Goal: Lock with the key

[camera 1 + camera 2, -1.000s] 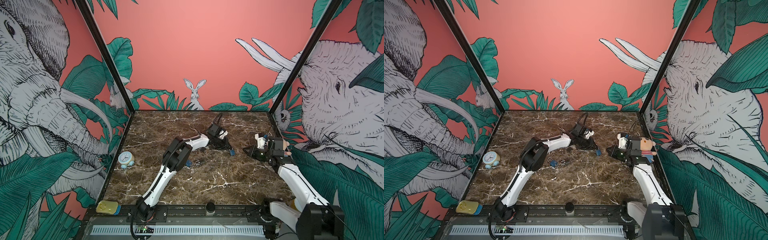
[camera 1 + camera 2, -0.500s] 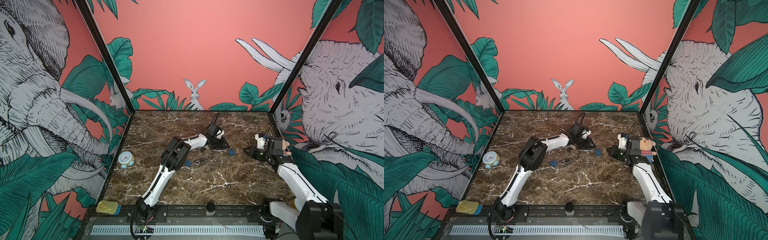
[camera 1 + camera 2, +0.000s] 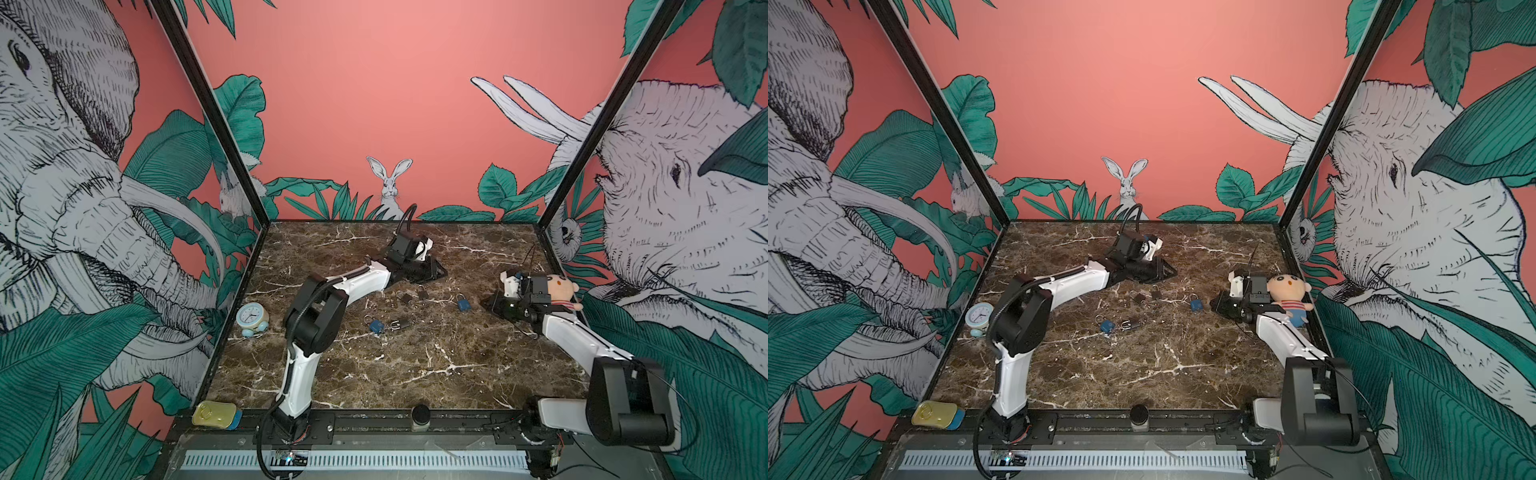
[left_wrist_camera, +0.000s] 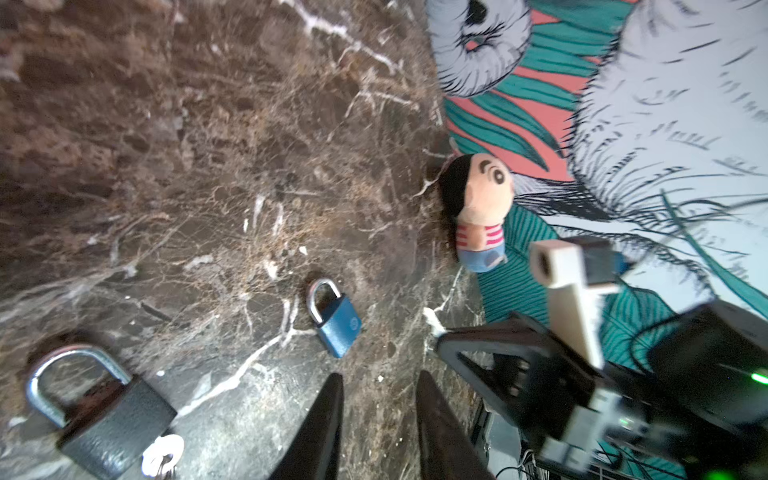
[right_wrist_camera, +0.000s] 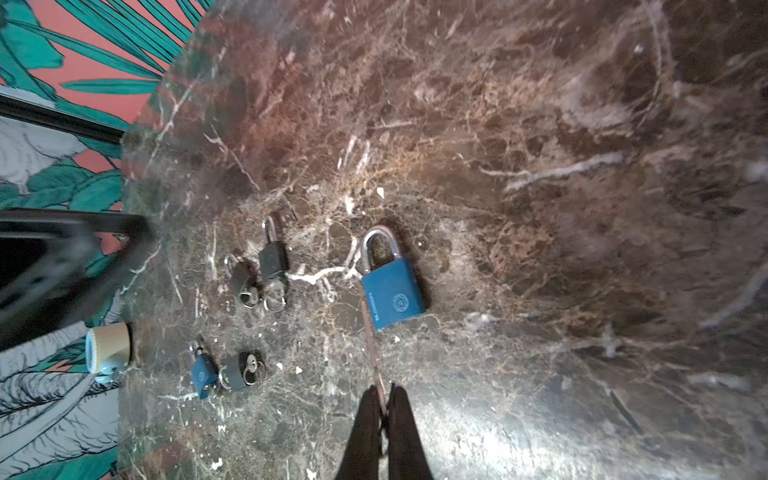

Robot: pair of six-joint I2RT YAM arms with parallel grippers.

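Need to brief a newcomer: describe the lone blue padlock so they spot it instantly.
Find the plush doll at the right edge of the marble table. Just left of it lies the blue padlock. It lies alone, while the other blue padlock sits beside a dark one.

Coral-pink back wall [image 3: 374,104]; painted white rabbit [image 3: 389,187] among green leaves at its foot. Left side wall [image 3: 62,208] and right side wall [image 3: 685,216]: grey line-drawn elephants, teal foliage. Black metal corner posts [image 3: 215,112]. Dark brown white-veined marble tabletop [image 3: 415,365], glossy in patches.
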